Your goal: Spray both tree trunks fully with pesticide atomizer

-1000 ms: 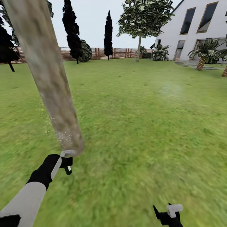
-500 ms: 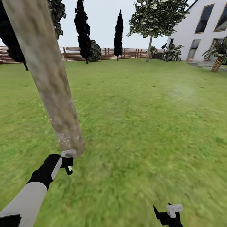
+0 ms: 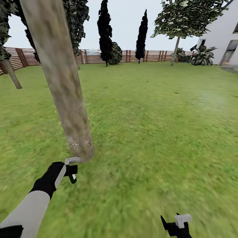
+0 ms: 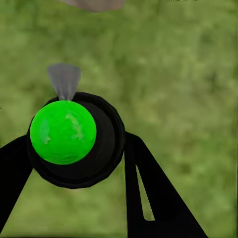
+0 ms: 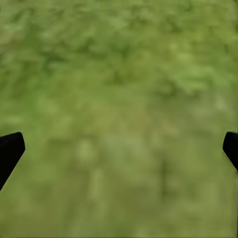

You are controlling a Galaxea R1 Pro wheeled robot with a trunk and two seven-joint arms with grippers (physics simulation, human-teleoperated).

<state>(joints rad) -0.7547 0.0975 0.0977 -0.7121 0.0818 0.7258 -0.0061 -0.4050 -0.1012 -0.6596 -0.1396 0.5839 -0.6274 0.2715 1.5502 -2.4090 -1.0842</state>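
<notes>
shift since earlier: whole head view swung, so fence, dark cypresses and white house slid toward the right edge; trunk now a little further right; both arms at the same spots in the picture.
tree trunk (image 3: 62,86): thick, smooth, leaning column, grey-brown mottled with dull green; base meets the grass just above the left gripper.
pesticide (image 3: 76,142): fine whitish specks dusted on the lower trunk and on the grass beside it.
left gripper (image 3: 71,170): black fingers with a pale grey bracket on top, on a white forearm with a black wrist; pointed at the trunk base; clamped around the pesticide atomizer.
pesticide atomizer (image 4: 74,139): seen in the left wrist view as a round black body with a glossy bright-green dome and a small grey nozzle tab; black fingers (image 4: 148,193) pressed against both sides.
right gripper (image 3: 177,226): low at the bottom edge of the head view, black with a pale bracket; in the right wrist view, two black tips set wide apart, nothing between them.
floor (image 3: 158,132): blurry, mottled green grass.
fence (image 3: 99,57): brown horizontal wooden slats along the far lawn edge.
second tree (image 3: 186,16): thin trunk, flat speckled crown, far right near the white house (image 3: 228,36).
</notes>
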